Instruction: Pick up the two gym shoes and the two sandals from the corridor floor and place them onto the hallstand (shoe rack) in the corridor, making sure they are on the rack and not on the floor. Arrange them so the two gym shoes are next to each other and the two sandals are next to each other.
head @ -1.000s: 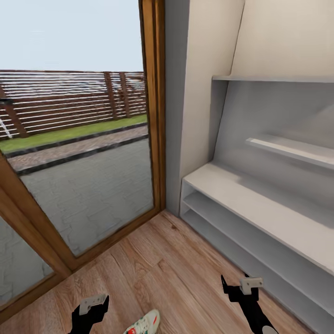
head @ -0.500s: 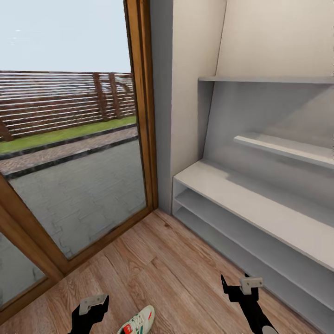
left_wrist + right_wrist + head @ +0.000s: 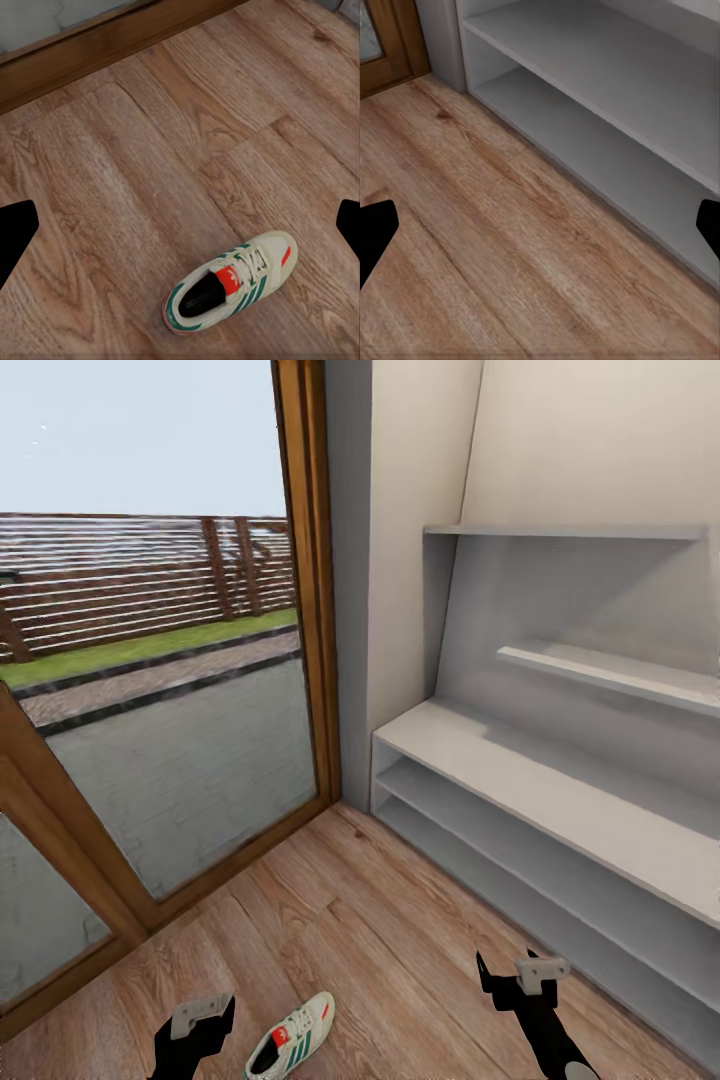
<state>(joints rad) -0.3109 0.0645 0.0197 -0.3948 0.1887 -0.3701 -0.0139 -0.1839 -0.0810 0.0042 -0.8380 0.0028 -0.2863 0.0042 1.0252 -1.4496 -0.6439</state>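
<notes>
Room: a wood-framed glass door (image 3: pixel 170 690) stands left, a cream wall beside it, and the pale grey hallstand (image 3: pixel 560 800) right.
Floor: wood-plank corridor floor (image 3: pixel 370 940).
Gym shoe: one gym shoe (image 3: pixel 291 1036) lies on the planks just beside the left gripper (image 3: pixel 200 1020); its heel is cut off by the frame edge.
Grippers: left gripper and right gripper (image 3: pixel 515 975) both spread wide, holding nothing.
Hallstand shelves: bare; its right end is cut off.

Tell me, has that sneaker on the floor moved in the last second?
Cannot tell for sure, but probably not. The gym shoe and the hallstand both shifted in the head view, so the camera moved; the shoe lies untouched on the corridor floor.
</notes>
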